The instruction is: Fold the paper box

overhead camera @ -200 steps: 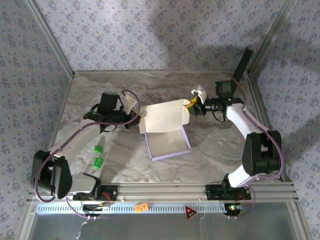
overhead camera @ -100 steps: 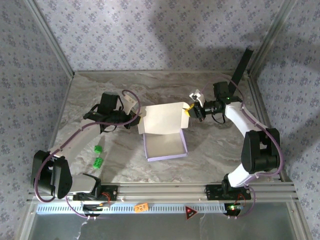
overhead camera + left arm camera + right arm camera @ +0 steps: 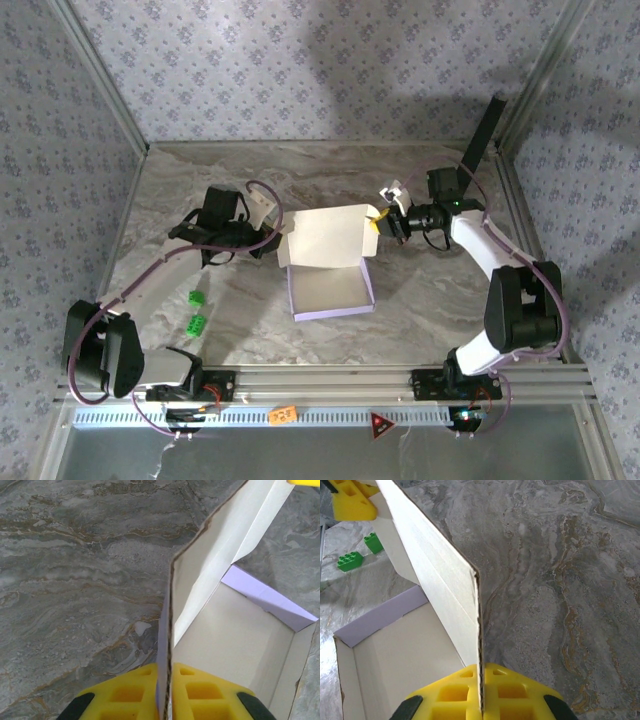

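Since a second ago the right claw [image 3: 376, 221] is closed onto the raised lid [image 3: 325, 238] of the box [image 3: 331, 293]; with the left claw [image 3: 274, 233] clamped opposite, the box is held between them, ready for folding shut.

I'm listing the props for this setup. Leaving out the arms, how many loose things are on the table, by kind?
paper box: 1
green blocks: 2
black panel: 1
total: 4
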Tool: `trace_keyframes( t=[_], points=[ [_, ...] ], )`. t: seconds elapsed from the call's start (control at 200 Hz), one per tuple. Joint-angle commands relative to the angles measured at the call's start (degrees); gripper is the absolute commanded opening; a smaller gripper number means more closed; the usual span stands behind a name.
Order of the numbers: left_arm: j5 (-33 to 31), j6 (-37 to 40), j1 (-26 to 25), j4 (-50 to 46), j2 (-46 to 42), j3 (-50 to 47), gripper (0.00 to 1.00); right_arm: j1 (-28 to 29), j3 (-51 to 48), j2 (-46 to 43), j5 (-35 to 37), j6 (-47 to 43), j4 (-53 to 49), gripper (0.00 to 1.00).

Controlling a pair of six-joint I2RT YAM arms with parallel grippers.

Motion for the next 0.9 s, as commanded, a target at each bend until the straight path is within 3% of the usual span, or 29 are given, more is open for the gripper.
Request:
trace_keyframes(
  t=[0.0, 0.26, 0.405, 0.685, 0.895],
  points=[
    [-1.7, 0.0, -0.7, -2.3, 0.8, 2.5, 0.19, 0.8, -1.5, -2.3, 1.8, 2.4, 0.8, 0.00],
    [-3.9, -0.4, -1.6, -2.4, 1.1, 2.3, 0.08, 2.0, -2.4, -4.3, 4.9, 5.6, 2.8, 0.00],
    [-7.5, -2.7, -2.1, -1.8, 0.4, 3.0, 0.03, 4.1, -4.9, -7.3, 12.2, 14.7, 8.2, 0.00],
    [-18.6, -13.8, -3.8, 1.6, 0.2, 5.8, 0.00, 14.6, -6.8, -11.7, 40.3, 39.5, 11.1, 0.00],
    [-23.5, -21.6, -5.1, 6.0, 2.9, 7.2, 0.00, 28.2, -7.1, -12.3, 70.3, 53.3, 15.6, 0.00]
  ],
)
